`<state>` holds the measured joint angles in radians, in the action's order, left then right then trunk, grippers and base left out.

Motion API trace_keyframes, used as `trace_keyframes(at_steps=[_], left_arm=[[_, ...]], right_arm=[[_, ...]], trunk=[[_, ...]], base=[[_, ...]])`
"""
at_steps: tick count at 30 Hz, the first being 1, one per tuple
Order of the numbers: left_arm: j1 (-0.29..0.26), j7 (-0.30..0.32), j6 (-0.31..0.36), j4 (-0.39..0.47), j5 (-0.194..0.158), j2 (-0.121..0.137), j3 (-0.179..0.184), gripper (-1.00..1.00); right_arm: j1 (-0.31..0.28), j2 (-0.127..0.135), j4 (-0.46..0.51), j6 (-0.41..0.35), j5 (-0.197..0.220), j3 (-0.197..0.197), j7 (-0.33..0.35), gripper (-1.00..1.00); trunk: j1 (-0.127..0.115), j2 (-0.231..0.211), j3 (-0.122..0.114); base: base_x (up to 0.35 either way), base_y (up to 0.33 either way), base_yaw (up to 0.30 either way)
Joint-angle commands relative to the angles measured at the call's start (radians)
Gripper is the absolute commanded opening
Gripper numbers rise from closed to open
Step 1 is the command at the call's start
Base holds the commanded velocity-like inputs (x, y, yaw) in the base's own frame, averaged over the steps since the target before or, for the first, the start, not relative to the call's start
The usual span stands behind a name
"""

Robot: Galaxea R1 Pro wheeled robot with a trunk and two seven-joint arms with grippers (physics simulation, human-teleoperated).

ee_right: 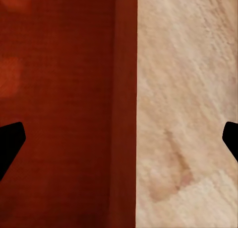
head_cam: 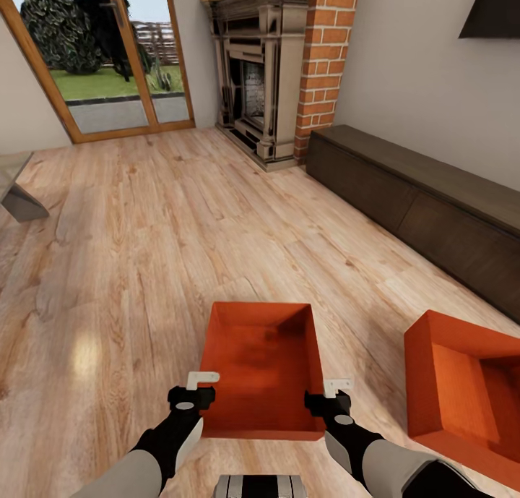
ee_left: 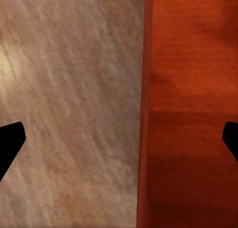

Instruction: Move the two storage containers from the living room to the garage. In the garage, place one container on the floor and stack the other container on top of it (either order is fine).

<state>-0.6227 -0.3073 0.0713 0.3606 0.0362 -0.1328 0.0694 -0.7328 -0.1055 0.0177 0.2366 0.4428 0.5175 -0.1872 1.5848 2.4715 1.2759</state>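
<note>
Two orange-red storage containers stand open-topped on the light wood plank floor (head_cam: 144,267) of the living room. One container (head_cam: 260,368) sits straight ahead of me, the other (head_cam: 462,397) at the lower right. My left gripper (head_cam: 201,381) hangs open over the near container's left wall, and my right gripper (head_cam: 334,388) hangs open over its right wall. In the left wrist view the wall's rim (ee_left: 148,114) runs between the wide-apart fingers of the left gripper (ee_left: 119,138). In the right wrist view the container's inside (ee_right: 64,114) and rim lie under the right gripper (ee_right: 119,138). Nothing is held.
A brick fireplace (head_cam: 267,79) stands at the back, with a long dark low cabinet (head_cam: 419,194) along the right wall. Wood-framed glass doors (head_cam: 108,57) are at the far left. A grey furniture corner (head_cam: 18,194) juts in at the left edge.
</note>
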Motion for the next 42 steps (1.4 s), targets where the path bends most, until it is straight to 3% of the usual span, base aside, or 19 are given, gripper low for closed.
trace_keyframes(at_steps=[1, 3, 42], left_arm=[[0.0, -0.007, 0.007, 0.002, 0.004, 0.001, 0.007, 1.0], [0.0, -0.007, 0.007, 0.003, 0.004, 0.001, 0.007, 1.0], [0.0, -0.007, 0.005, 0.012, 0.004, -0.001, 0.007, 1.0]], right_arm=[[0.0, 0.0, 0.0, 0.003, 0.008, 0.009, -0.003, 1.0], [0.0, 0.0, -0.001, 0.003, 0.008, 0.009, -0.003, 1.0], [0.0, 0.0, -0.001, 0.004, 0.008, 0.009, -0.003, 1.0]], trunk=[[0.004, 0.008, 0.004], [0.011, 0.022, 0.01], [0.011, 0.022, 0.01]], base=[[0.0, 0.0, 0.0], [0.0, 0.0, 0.0], [0.0, 0.0, 0.0]])
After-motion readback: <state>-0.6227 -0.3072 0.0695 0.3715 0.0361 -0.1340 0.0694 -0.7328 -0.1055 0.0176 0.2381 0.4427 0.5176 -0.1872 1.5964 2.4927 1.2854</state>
